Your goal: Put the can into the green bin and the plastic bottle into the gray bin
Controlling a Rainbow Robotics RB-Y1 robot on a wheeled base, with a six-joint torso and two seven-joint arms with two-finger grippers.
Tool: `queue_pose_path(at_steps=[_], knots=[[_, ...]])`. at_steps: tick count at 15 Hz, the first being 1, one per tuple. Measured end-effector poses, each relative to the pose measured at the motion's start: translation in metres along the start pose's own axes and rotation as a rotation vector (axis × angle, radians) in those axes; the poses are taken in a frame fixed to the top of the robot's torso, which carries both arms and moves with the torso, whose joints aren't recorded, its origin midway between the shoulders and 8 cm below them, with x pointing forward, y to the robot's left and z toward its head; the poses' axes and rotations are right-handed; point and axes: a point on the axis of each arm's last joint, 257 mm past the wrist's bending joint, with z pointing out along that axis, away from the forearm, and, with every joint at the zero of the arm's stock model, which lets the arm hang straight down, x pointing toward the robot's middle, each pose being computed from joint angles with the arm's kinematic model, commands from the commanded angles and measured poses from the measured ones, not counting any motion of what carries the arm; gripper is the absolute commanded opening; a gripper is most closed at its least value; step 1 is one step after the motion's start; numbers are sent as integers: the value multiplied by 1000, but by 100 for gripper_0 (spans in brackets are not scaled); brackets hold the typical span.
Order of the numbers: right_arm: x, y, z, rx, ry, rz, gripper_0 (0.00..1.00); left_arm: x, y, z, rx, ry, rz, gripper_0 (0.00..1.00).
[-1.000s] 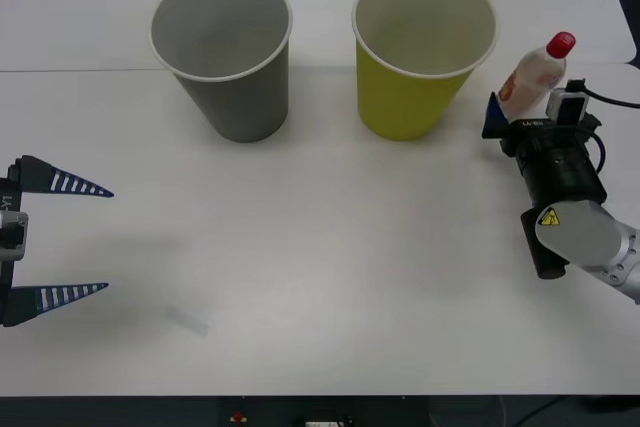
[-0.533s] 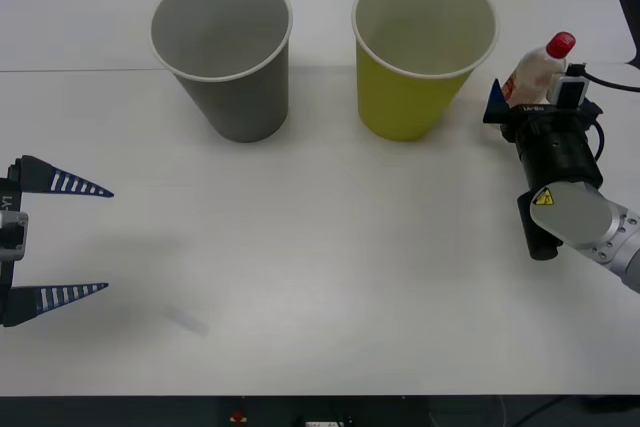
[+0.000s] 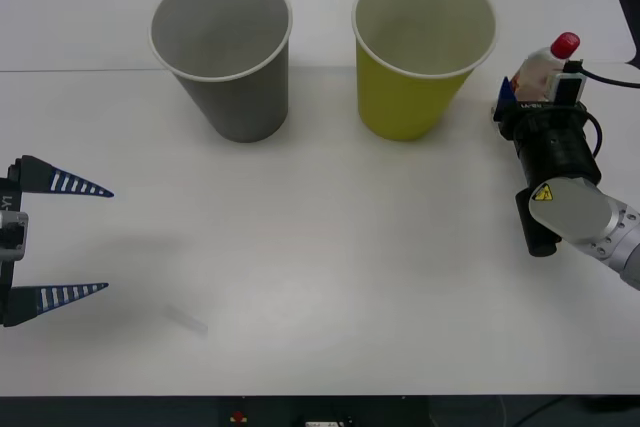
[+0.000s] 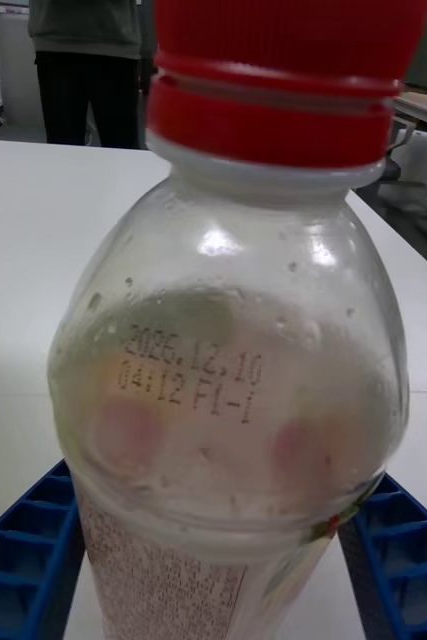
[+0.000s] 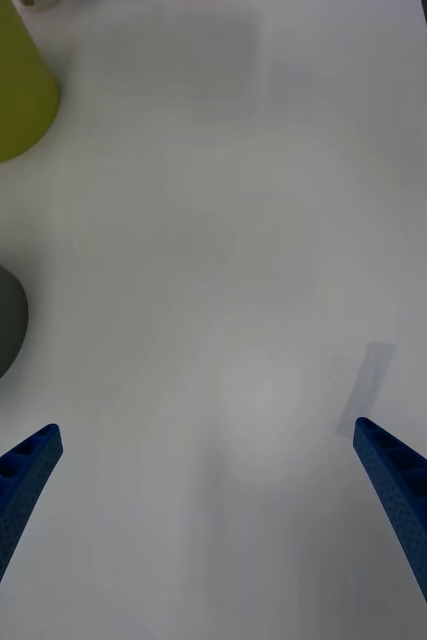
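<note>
Right gripper (image 3: 522,97) has its blue fingers (image 4: 23,550) set close on both sides of the plastic bottle (image 4: 233,400), upright between them, with the green bin (image 3: 420,57) just beside, the gray bin (image 3: 225,52) beyond, and left gripper (image 3: 70,239) wide open, far off.

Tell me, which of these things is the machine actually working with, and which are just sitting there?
Part of the job:
- plastic bottle, upright, between the fingers of the right end effector
- gray bin, where the bottle belongs
- green bin, meant for a can

Just there:
- white table
- left end effector, open, waiting at the table's near left
</note>
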Motion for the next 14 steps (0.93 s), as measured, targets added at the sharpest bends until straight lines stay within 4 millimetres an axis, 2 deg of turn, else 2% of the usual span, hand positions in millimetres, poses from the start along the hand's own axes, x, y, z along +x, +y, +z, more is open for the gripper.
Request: queue_pose_path(at_steps=[7, 10, 14], knots=[[0, 1, 0, -5, -1, -11, 0, 0, 0, 0, 0, 0, 0, 100], [-7, 4, -2, -30, -6, -12, 0, 0, 0, 0, 0, 0, 0, 100], [-17, 6, -15, -86, -6, 9, 0, 0, 0, 0, 0, 0, 0, 100]])
